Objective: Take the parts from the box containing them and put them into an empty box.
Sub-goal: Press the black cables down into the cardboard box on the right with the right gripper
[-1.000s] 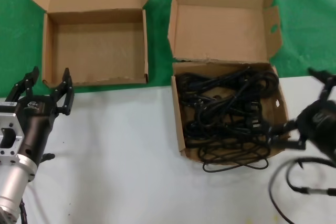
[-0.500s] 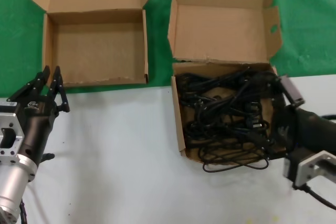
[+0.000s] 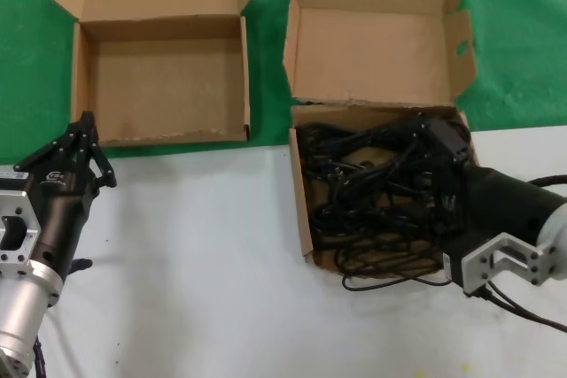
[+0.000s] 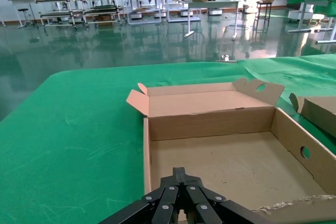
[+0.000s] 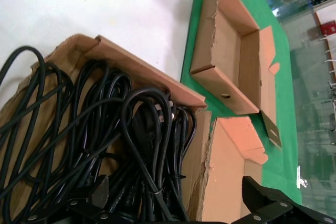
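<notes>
Over full box (image 3: 303, 210), right claw (image 3: 440, 150) spread wide above cords (image 3: 372, 192), nothing gripped; next: close on one. Left claw (image 3: 81, 143) narrow, beside empty box (image 3: 81, 86).

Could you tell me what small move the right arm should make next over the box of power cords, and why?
Probably shut the right end effector on a cord and lift. It hovers above the flap-lidded cardboard box, its fingers spread over the tangled power cords, nothing gripped yet. The wide cardboard box is bare inside, and the left end effector waits shut at its front edge.
</notes>
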Controlling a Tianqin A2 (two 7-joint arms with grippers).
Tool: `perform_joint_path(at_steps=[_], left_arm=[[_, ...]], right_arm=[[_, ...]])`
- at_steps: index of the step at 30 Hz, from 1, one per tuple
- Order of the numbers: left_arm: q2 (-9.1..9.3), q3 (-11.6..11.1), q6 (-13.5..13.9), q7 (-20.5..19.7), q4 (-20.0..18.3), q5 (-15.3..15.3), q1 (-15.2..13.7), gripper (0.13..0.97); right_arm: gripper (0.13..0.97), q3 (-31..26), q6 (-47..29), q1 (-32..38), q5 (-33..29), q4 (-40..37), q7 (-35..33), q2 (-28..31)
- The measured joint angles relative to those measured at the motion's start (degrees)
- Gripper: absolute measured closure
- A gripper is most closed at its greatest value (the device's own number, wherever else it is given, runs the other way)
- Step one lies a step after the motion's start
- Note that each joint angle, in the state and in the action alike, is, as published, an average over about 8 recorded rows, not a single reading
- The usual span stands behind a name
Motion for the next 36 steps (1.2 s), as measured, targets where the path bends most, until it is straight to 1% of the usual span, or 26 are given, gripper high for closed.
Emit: perform_joint_path(at_steps=[6, 7, 15, 19, 27, 28, 36], left_arm=[[0.00, 0.00, 0.00, 0.00, 0.00, 0.00, 0.00, 0.951], [0.00, 0.00, 0.00, 0.00, 0.00, 0.00, 0.00, 0.951], [0.00, 0.00, 0.00, 0.00, 0.00, 0.00, 0.00, 0.952], [0.00, 0.00, 0.00, 0.00, 0.00, 0.00, 0.00, 0.952], [0.00, 0.00, 0.00, 0.00, 0.00, 0.00, 0.00, 0.952], [0.00, 0.00, 0.00, 0.00, 0.00, 0.00, 0.00, 0.952], [0.00, 0.00, 0.00, 0.00, 0.00, 0.00, 0.00, 0.952]], right_arm=[[0.232, -0.42, -1.11, 1.58, -1.40, -1.72, -0.49, -1.89], [0.232, -0.53, -1.14, 1.79, -1.43, -1.99, -0.69, -2.12], [0.381, -1.37, -0.90, 3.11, -0.82, -4.00, -2.54, -3.19], [0.381, -1.54, -0.97, 3.42, -0.61, -4.75, -3.03, -3.39], [0.591, -1.53, -1.55, 3.42, -0.57, -5.63, -3.07, -3.41], [0.591, -1.53, -1.61, 3.40, -0.52, -5.72, -3.08, -3.38], [0.773, -1.90, -2.01, 3.37, 0.13, -6.45, -3.43, -3.20]])
